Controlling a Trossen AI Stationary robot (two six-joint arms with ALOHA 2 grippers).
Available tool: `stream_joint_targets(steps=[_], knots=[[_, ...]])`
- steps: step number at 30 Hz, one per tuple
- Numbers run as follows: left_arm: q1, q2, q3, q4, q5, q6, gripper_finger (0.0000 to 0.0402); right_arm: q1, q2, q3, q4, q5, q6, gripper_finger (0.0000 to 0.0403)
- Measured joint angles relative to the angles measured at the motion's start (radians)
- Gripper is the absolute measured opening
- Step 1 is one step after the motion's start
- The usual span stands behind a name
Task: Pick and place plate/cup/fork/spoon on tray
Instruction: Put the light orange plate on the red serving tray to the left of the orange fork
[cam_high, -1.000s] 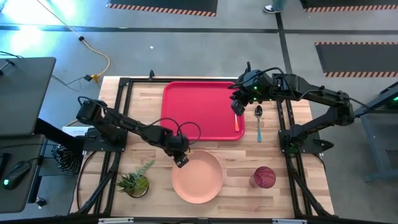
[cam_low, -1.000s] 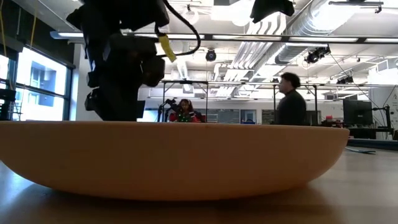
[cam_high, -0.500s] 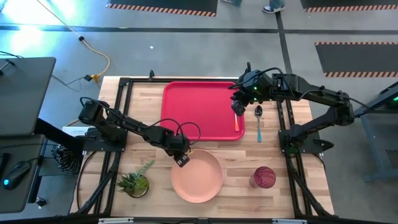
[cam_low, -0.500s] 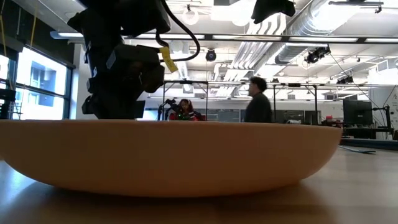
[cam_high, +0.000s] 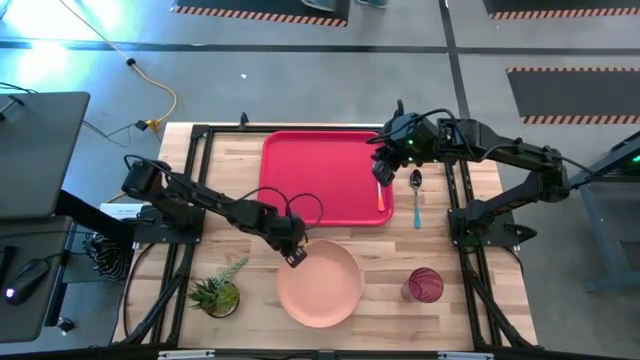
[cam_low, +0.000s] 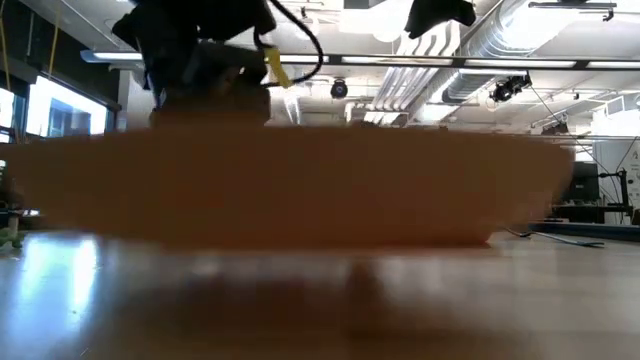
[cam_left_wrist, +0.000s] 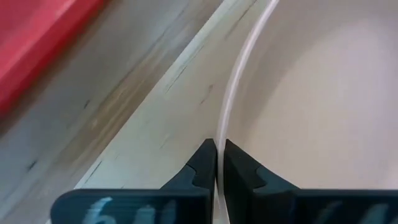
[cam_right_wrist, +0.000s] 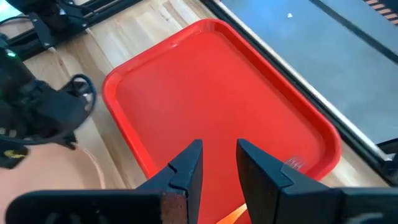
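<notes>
The salmon-pink plate (cam_high: 322, 285) is at the table's near middle, with my left gripper (cam_high: 295, 256) shut on its far-left rim. In the low view the plate (cam_low: 300, 185) shows blurred, above the tabletop. The red tray (cam_high: 320, 175) lies at the far middle. The fork (cam_high: 381, 196) lies in the tray along its right rim. To the right of the tray, the spoon (cam_high: 416, 196) lies on the table. The cup (cam_high: 424, 285) stands near right. My right gripper (cam_high: 381, 172) hovers open over the tray's far right part, holding nothing. My left gripper pinches the plate's rim (cam_left_wrist: 227, 118) on the plate's far-left side, one finger inside the rim and one outside. The fingers slant down from the table's far left and lie across the rim. The plate (cam_low: 300, 185) is off the tabletop, roughly level.
A small potted plant (cam_high: 217, 293) stands near left, close beside the plate. In the right wrist view the fork's tines (cam_right_wrist: 292, 163) rest inside the tray (cam_right_wrist: 205, 93). Bare wood lies between the tray and the plate.
My left gripper has shut on the plate's rim. The plate, which rested on the table, has risen off it and shifted slightly toward the table's right edge.
</notes>
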Motion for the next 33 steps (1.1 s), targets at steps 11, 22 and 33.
stream_joint_targets(steps=[11,22,33], knots=[[0.122,-0.155,0.001,0.010,-0.067,0.034,0.0003,0.000,0.000,0.000,-0.005,0.026,0.003,0.0087],[0.342,-0.245,0.001,-0.001,-0.118,0.186,0.0003,0.000,0.000,0.000,0.008,0.110,0.052,0.0087],[0.564,-0.241,0.042,-0.067,-0.093,0.414,0.0004,0.000,0.000,0.000,0.027,0.184,0.076,0.0087]])
